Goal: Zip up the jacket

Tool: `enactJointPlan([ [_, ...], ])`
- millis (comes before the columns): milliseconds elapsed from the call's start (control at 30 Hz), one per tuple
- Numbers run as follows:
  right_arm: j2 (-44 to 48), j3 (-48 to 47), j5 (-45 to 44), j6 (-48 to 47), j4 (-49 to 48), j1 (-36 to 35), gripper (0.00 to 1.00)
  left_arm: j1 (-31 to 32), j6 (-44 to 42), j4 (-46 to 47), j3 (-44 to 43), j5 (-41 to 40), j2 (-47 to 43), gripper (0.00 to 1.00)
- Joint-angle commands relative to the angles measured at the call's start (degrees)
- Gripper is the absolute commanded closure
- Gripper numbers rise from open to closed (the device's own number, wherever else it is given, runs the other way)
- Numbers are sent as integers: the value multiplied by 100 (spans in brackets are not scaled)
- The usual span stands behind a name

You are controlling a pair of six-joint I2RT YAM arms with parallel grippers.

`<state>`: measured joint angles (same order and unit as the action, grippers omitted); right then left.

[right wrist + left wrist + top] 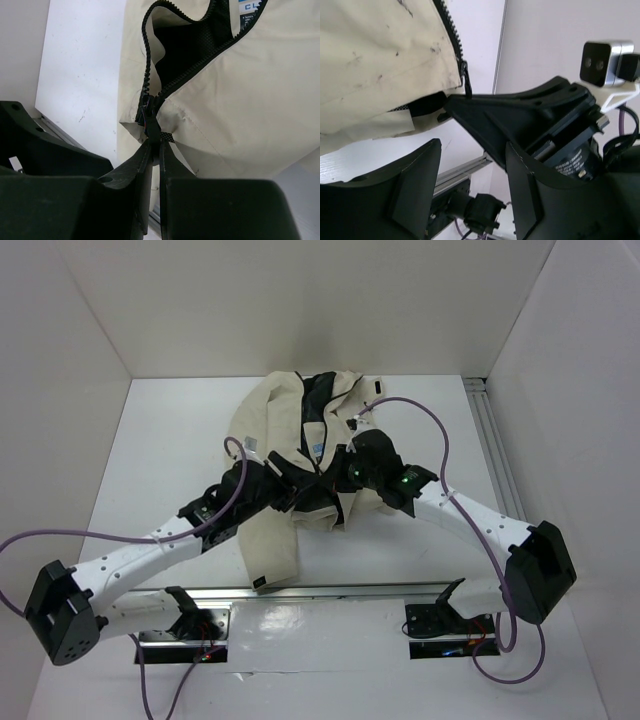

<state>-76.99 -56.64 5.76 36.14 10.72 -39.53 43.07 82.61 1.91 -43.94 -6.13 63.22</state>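
The cream jacket (pixel 275 430) lies crumpled at the table's middle, with its black lining and white-blue label (pixel 318 448) showing. My right gripper (pixel 156 150) is shut on the black pull tab of the zipper slider (pixel 148 112) at the lower end of the zipper. Above the slider the two rows of teeth (pixel 148 55) spread apart over black lining. My left gripper (pixel 472 165) is open and empty, just beside my right gripper. The pull tab (pixel 466 82) and the right gripper's fingers (pixel 485 107) show in the left wrist view. In the top view both grippers, left (pixel 285 490) and right (pixel 335 475), meet over the jacket's front.
An aluminium rail (pixel 330 592) runs along the near edge, another rail (pixel 495 440) along the right side. White walls enclose the table on three sides. Purple cables (pixel 440 440) loop above both arms. The right arm's wrist camera (pixel 602 62) sits close to my left gripper.
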Motion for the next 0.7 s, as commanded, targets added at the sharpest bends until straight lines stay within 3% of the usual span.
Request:
enactJointPlan([
  [0, 211, -22, -128, -11, -61, -29, 100, 35, 177, -339, -413, -415, 190, 34],
  [333, 211, -75, -128, -63, -9, -29, 100, 35, -34, -437, -843, -591, 762, 40],
  [433, 211, -75, -128, -63, -9, -29, 100, 35, -174, -26, -713, -591, 814, 42],
  [667, 211, -75, -128, -63, -9, -29, 100, 35, -447, -86, -818, -801, 946, 52],
])
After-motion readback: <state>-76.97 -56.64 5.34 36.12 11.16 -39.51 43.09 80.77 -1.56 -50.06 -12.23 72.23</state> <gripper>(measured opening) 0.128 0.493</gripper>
